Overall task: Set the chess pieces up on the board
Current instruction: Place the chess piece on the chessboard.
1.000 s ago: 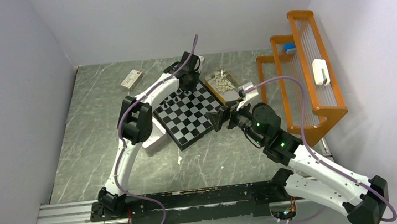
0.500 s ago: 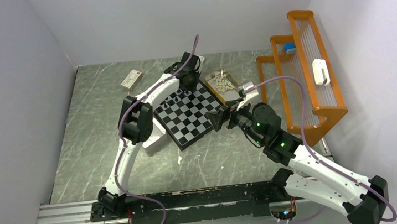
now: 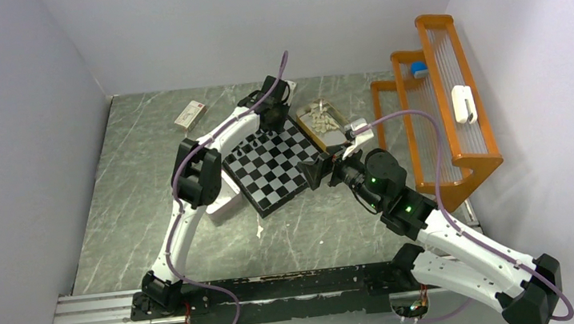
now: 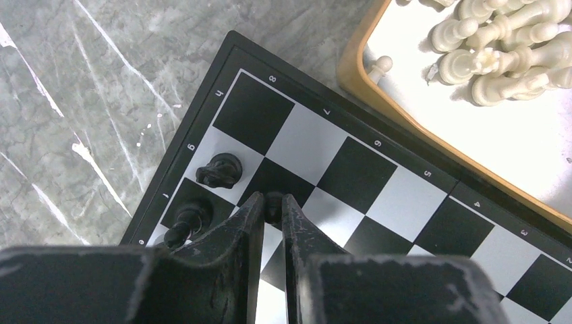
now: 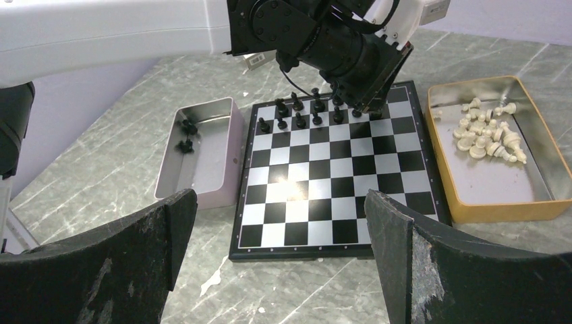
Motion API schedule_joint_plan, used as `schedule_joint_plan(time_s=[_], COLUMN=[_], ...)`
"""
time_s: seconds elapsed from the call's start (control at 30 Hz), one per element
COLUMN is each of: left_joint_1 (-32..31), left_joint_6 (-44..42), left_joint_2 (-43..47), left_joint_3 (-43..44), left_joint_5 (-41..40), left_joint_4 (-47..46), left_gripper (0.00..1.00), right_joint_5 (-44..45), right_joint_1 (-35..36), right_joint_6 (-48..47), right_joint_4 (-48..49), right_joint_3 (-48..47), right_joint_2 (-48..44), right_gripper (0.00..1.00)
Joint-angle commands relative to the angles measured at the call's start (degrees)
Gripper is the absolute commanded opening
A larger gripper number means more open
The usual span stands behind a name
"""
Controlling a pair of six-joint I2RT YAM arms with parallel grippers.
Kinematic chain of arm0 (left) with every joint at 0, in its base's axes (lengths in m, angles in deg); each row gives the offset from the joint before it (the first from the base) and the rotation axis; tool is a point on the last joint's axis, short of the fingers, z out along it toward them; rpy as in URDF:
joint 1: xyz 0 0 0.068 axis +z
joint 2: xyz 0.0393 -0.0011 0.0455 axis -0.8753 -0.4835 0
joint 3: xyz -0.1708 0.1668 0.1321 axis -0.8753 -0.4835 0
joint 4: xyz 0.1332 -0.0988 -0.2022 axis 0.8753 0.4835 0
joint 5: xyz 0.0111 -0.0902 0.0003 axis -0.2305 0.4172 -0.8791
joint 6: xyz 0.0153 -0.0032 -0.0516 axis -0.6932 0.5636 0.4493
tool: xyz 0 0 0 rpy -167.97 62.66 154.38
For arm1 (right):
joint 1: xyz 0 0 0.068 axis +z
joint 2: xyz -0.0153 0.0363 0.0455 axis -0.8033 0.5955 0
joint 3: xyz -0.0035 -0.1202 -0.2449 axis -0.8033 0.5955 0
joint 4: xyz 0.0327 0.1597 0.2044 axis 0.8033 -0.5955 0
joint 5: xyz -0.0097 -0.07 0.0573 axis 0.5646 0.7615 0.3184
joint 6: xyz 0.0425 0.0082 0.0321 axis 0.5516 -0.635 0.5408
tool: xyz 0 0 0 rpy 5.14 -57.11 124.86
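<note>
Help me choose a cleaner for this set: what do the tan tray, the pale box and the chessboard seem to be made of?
The tray is likely thin metal, a tin: silvery, reflective inside, tan coated outside, rolled rim. The box looks the same: silvery inside, pale painted walls. The board is smooth and glossy, shown by the glare patch; plastic or lacquered, cannot tell which.

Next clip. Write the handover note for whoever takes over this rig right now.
Left gripper shut on a black piece, low over the board's far rows.
Right gripper open, empty, near the board's edge.
Done: several black pieces stand in the two far rows.
To do: more black ones in the grey tin; white pieces in the tan tray, none on the board.
</note>
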Motion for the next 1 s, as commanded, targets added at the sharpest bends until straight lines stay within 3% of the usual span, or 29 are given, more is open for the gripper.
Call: schedule_joint_plan(time_s=[0.0, 0.27, 0.57, 0.97], left_joint_1=[-0.5, -0.5, -0.5, 0.8], left_joint_6=[-1.2, -1.9, -0.9, 4.0], left_joint_2=[-1.4, -0.3, 5.4, 20.7], left_joint_3=[2.1, 1.9, 0.5, -12.6], left_joint_5=[-1.1, -1.4, 3.5, 2.8], left_joint_4=[-1.7, -2.3, -4.4, -3.7], left_gripper=[0.21, 0.29, 0.35, 0.38], right_joint_5=[-0.4, -0.6, -0.7, 5.6], right_joint_1=[-0.1, -0.1, -0.1, -0.2], right_joint_6=[-0.1, -0.2, -0.3, 1.6], right_joint_4=[1.5, 1.4, 1.7, 4.2], right_joint_3=[-0.9, -1.4, -1.7, 1.1], right_joint_2=[-0.4, 0.1, 1.0, 0.3], right_gripper=[1.00, 1.00, 1.00, 1.00])
